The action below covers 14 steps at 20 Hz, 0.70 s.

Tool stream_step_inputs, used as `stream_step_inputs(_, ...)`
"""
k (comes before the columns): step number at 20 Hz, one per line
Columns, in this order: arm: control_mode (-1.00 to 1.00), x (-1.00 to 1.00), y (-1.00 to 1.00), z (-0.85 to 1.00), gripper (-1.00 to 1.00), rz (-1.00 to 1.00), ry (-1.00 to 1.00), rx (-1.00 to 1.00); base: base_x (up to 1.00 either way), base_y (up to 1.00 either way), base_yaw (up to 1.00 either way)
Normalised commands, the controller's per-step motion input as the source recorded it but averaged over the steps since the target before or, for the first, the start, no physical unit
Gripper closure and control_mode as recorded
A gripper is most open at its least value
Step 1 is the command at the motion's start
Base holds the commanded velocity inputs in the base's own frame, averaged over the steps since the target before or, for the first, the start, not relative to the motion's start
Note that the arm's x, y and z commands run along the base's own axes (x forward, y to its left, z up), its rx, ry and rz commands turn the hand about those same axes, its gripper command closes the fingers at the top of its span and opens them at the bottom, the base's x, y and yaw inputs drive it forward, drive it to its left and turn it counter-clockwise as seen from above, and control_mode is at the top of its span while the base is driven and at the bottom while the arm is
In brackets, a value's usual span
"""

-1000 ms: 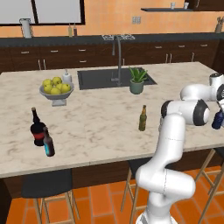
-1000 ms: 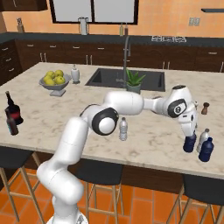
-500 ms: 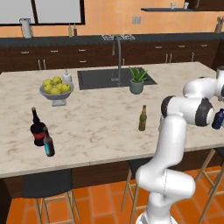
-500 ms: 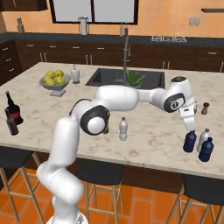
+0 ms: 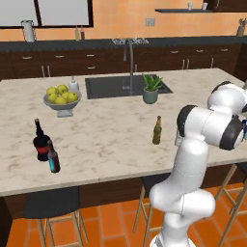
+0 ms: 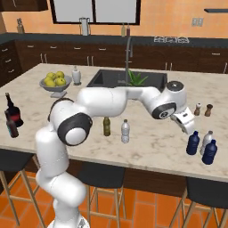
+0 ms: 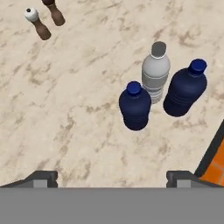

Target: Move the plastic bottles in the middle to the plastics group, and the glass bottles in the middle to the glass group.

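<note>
The claw (image 6: pixel 190 129) hangs with its jaws spread wide and empty above the right end of the marble counter (image 6: pixel 151 142). Just below it a small dark blue bottle (image 7: pixel 135 106) stands upright beside the pale whitish bottle (image 7: pixel 155 71) and a larger blue bottle (image 7: pixel 185 89). Mid-counter, the olive-brown bottle (image 6: pixel 106 126) stands next to a clear bottle (image 6: pixel 125 131). At the far left stand the black wine bottle (image 5: pixel 41 141) and brown bottle (image 5: pixel 53 157).
</note>
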Motion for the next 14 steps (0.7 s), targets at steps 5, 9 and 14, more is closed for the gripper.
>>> stream_step_inputs(5, -1.0, -0.29, 0.77, 0.12, -1.0, 0.4, 0.0, 0.0, 0.0, 0.0, 0.0)
stream_step_inputs(9, -1.0, -0.14, 0.67, 0.24, -1.0, 0.33, 0.0, 0.0, 0.0, 0.0, 0.0)
stream_step_inputs(14, -1.0, -0.02, 0.83, 0.16, -1.0, 0.25, 0.0, 0.0, 0.0, 0.0, 0.0)
